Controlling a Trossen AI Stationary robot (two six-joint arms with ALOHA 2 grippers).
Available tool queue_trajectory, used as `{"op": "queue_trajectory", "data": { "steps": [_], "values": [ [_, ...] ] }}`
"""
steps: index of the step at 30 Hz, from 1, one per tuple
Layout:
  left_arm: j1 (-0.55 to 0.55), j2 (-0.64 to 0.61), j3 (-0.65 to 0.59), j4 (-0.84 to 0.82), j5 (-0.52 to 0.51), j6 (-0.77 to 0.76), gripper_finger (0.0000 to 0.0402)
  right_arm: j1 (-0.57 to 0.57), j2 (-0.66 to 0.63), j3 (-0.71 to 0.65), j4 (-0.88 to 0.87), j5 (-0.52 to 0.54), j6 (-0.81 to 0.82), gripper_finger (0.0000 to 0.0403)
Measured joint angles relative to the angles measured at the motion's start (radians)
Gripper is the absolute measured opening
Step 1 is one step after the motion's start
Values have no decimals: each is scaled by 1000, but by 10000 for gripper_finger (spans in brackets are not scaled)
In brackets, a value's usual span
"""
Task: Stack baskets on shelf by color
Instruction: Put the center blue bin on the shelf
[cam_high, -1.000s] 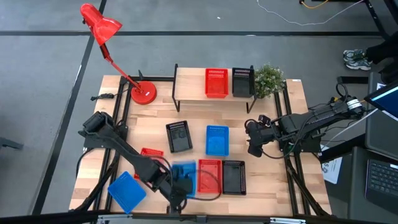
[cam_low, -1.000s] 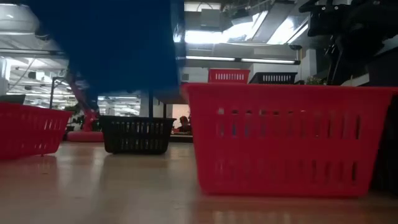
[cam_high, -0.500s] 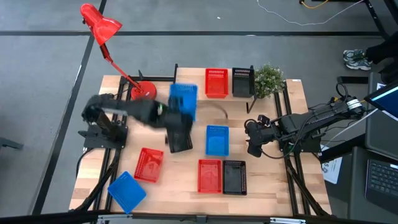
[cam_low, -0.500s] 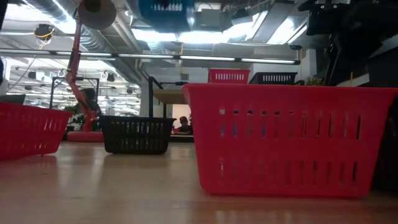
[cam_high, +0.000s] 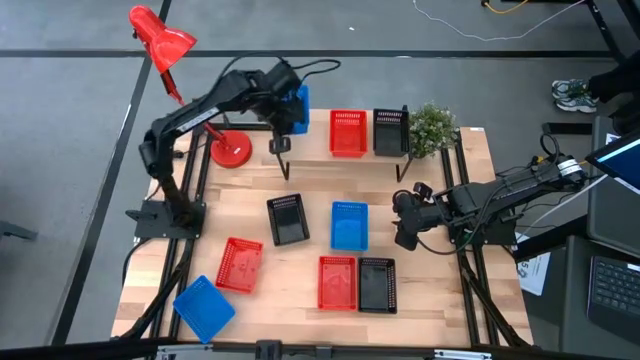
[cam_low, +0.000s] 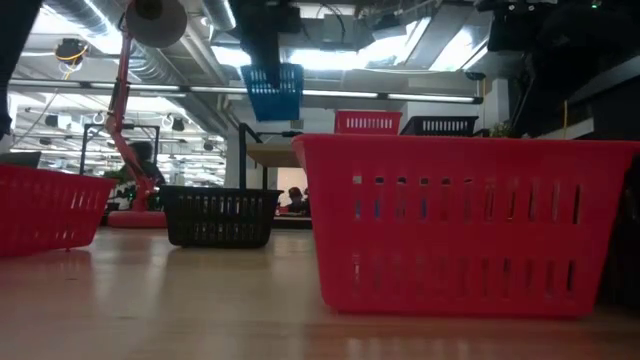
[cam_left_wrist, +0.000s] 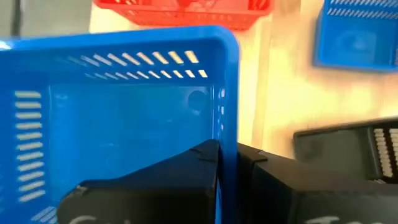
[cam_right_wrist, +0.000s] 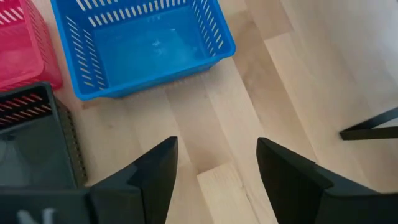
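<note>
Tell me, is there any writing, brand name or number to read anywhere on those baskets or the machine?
None on the baskets, shelf or lamp.
Left claw: pale marks at its base, cut off, unreadable.
Right claw: a pale mark, maybe "N", cut off.

A blue perforated plastic basket (cam_high: 292, 108) is held above the wood-topped shelf's (cam_high: 312, 140) left end; a red basket (cam_high: 347, 132) and black basket (cam_high: 389, 131) are set on its right.

A blue basket (cam_high: 291, 108) hangs above the shelf's (cam_high: 310, 147) left end (red, black baskets already there).
</note>
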Motion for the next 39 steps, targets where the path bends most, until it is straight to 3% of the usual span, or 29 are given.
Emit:
{"op": "queue_trajectory", "data": {
  "steps": [8,18,26,33,39],
  "values": [
    [-10,114,0,19,9,-10,0,0,0,0,3,-3,26,217],
    [-53,135,2,16,9,-103,0,0,0,0,3,-3,26,217],
    [-78,154,2,14,8,-90,0,0,0,0,3,-3,33,217],
    [-95,190,0,17,-126,-96,0,0,0,0,2,-12,51,217],
    [-121,185,0,20,-121,-100,0,0,0,0,2,-22,51,217]
  ]
}}
